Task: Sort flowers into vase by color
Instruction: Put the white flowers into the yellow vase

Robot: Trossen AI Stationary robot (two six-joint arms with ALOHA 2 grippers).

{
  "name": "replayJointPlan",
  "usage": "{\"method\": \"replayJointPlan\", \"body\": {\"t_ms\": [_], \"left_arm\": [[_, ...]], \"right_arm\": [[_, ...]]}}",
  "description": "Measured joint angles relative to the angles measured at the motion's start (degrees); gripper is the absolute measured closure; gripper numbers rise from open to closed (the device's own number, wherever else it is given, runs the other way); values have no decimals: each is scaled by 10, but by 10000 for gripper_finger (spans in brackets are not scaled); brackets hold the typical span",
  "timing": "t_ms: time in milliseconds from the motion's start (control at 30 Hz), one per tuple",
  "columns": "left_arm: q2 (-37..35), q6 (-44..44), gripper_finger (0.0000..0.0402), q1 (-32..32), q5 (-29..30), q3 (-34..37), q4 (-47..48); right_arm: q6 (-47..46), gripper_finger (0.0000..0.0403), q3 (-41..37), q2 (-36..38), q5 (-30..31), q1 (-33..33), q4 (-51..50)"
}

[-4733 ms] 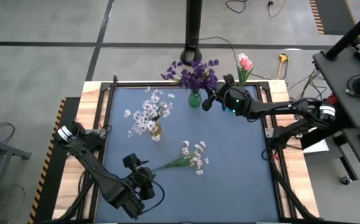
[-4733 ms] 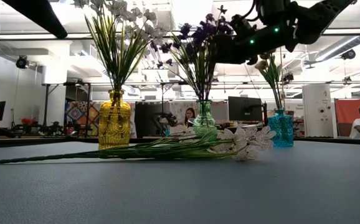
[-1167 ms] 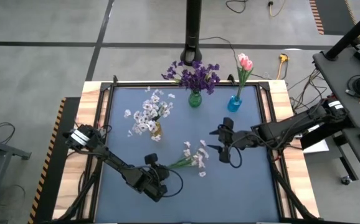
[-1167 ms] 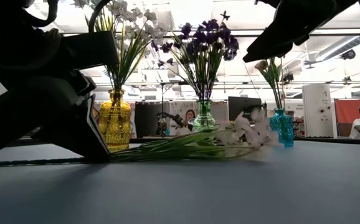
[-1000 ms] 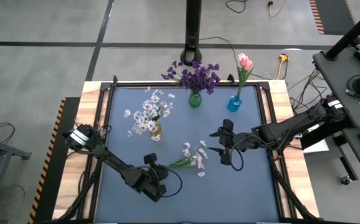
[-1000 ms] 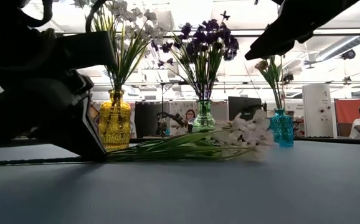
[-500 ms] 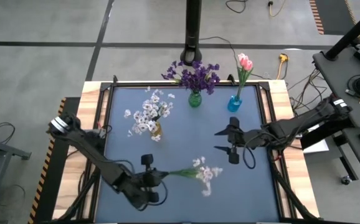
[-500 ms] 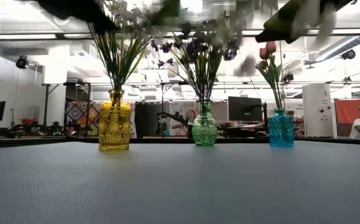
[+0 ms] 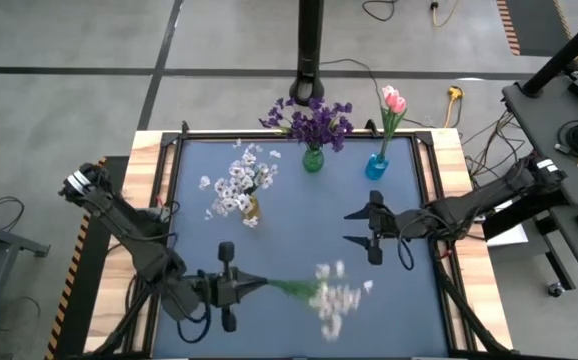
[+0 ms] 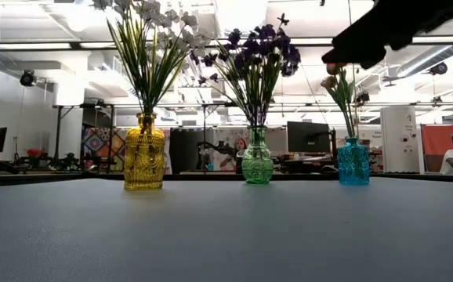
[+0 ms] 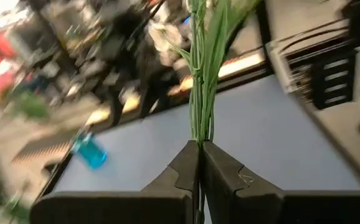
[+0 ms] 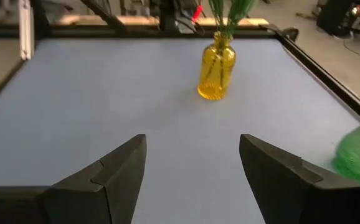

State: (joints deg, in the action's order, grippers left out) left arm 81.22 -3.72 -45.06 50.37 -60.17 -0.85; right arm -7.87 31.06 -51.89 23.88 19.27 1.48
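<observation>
My left gripper (image 9: 249,286) hangs over the table's near left part, shut on a white-blossom sprig (image 9: 331,296) that reaches toward the table's right edge. The sprig's green stems (image 11: 200,93) also show in the left wrist view. My right gripper (image 9: 349,226) hovers open over the table's right middle, its fingers pointing left with nothing between them. At the far side stand a yellow vase (image 9: 252,208) with white flowers, a green vase (image 9: 313,158) with purple flowers and a blue vase (image 9: 376,166) with a pink tulip. My left gripper pinches the bunched green stems at their lower end (image 11: 198,135) between its two shut fingers (image 11: 220,177). The fingers lie about level, pointing toward the table's right edge, along the stems. The sprig sticks straight out ahead of them, blossoms (image 9: 334,300) farthest out, lifted clear of the table.
The three vases show in a row in the low view: yellow (image 10: 144,151), green (image 10: 257,157), blue (image 10: 353,162). Black frame rails (image 9: 174,200) run round the blue mat (image 9: 299,225). The right wrist view shows the yellow vase (image 12: 216,74) ahead across bare mat.
My left gripper has risen from the table and moved slightly toward the near right, turning from slanting down to about level, pointing right. The white sprig went with it, from lying on the mat to lifted clear. My right gripper has drawn back toward the near side and opened partway.
</observation>
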Motion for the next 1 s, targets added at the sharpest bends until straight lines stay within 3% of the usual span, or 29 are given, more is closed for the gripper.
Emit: {"method": "replayJointPlan", "body": {"t_ms": [167,500,800,1000], "left_arm": [[2,-81,401,10,-32,54,-160],[14,-93,401,33,-31,189,-471],[43,-98,401,33,-29,193,-501],[51,-119,401,33,-18,187,-501]], "right_arm": [[3,147,-70,-21,-14,0,145],[75,153,-95,-158,-19,26,443],[118,138,3,-275,-33,26,508],[169,126,13,-334,-83,26,657]]}}
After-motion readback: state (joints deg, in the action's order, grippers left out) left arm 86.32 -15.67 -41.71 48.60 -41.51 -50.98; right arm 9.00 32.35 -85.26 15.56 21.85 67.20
